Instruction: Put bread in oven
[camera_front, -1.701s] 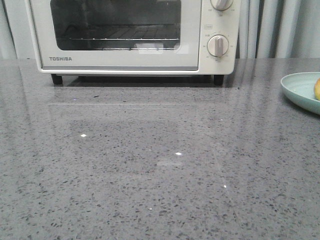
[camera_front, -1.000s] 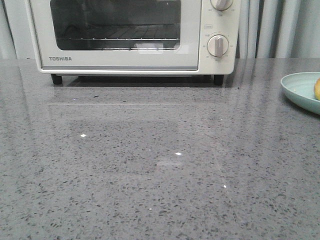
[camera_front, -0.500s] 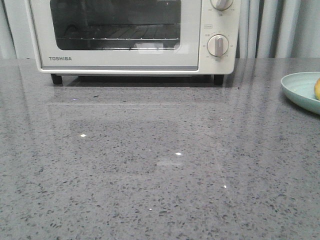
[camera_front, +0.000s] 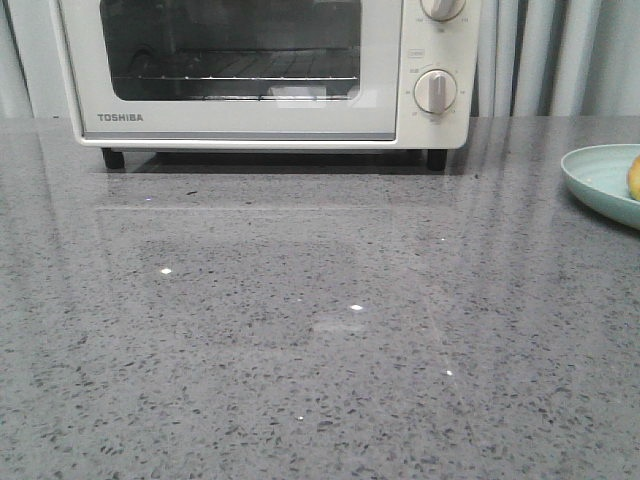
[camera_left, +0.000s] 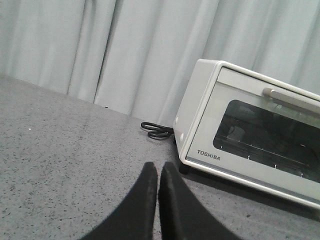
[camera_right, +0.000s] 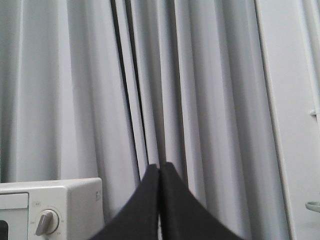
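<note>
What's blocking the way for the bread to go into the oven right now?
The oven's glass door is shut, so it blocks the rack inside. The counter in front shows nothing else between. The bread is only a sliver on the plate at the right edge.

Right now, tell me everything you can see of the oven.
The oven is a cream-white TOSHIBA countertop toaster oven standing upright on black feet at the back of the grey speckled counter. Its door is shut, with a dark glass window, a wire rack visible inside and a bar handle along the top. Two round knobs sit on its right panel. A black cord lies coiled by its left side. Neither tool touches it.
</note>
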